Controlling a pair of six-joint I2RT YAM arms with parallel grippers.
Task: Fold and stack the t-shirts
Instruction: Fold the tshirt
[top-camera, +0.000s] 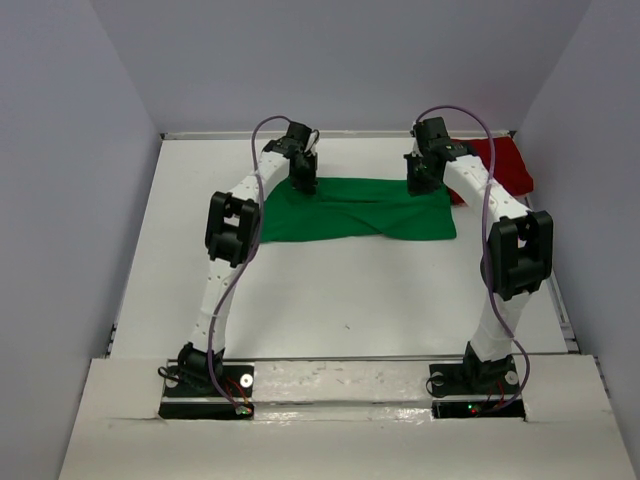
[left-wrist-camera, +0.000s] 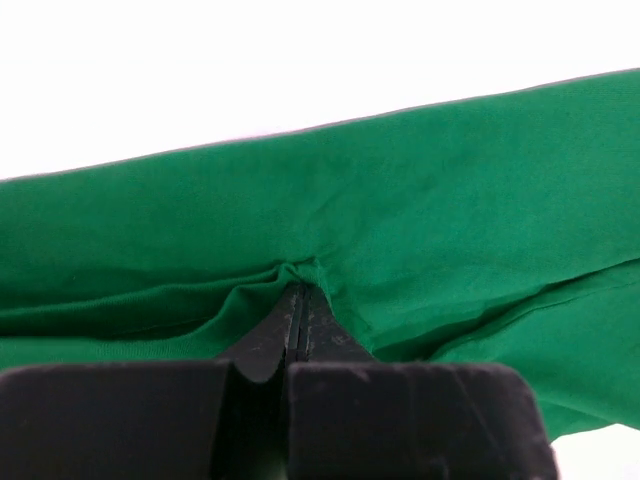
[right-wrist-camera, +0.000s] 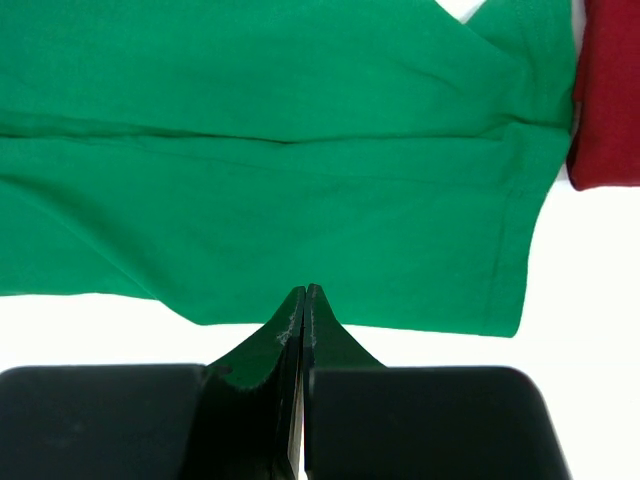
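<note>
Pale grey walls (top-camera: 330, 60) enclose a white table (top-camera: 380, 300) on three sides. In the overhead view the green t-shirt (top-camera: 360, 210) lies spread flat, wider than deep, at 12 o'clock from the table's centre, with creases across its middle. The dark red t-shirt (top-camera: 505, 165) lies bunched at 2 o'clock, just beside the green one's right end and partly hidden by the right arm. The left gripper (left-wrist-camera: 302, 290) is fully closed on the green t-shirt, in from its far edge, with cloth puckered and pinched at its tips. The right gripper (right-wrist-camera: 305, 290) is likewise fully closed, its tips over the same garment's hem. It grips no cloth.
</note>
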